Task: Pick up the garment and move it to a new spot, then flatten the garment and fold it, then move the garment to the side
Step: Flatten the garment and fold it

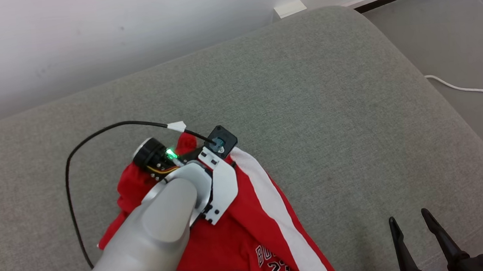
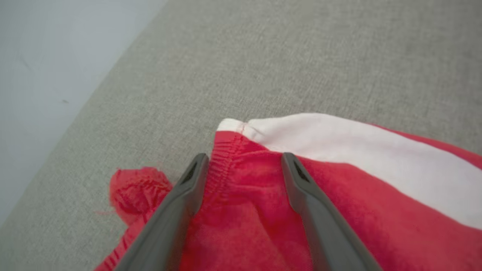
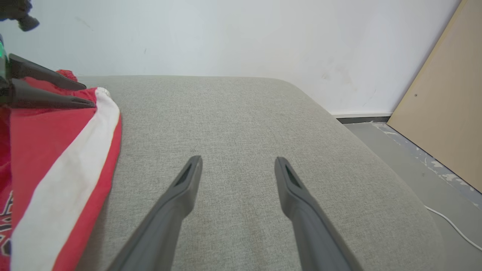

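Observation:
The garment [image 1: 252,224] is a red piece with a broad white stripe and printed lettering, lying crumpled on the grey cushion [image 1: 306,84] at the lower left. My left arm reaches over it. In the left wrist view my left gripper [image 2: 243,160] is open, its two fingers straddling the elastic hem of the garment [image 2: 376,162] near the stripe's end. The right wrist view shows my left gripper [image 3: 89,96] low above the garment [image 3: 56,150]. My right gripper [image 1: 408,216] is open at the lower right over bare cushion, apart from the cloth, and my right gripper [image 3: 238,161] holds nothing.
The cushion's rounded edge drops to grey floor on the right, where a white cable [image 1: 468,90] lies. A white wall runs behind. My left arm's black cable [image 1: 70,185] loops over the cushion. A wooden board [image 3: 444,113] leans at the right.

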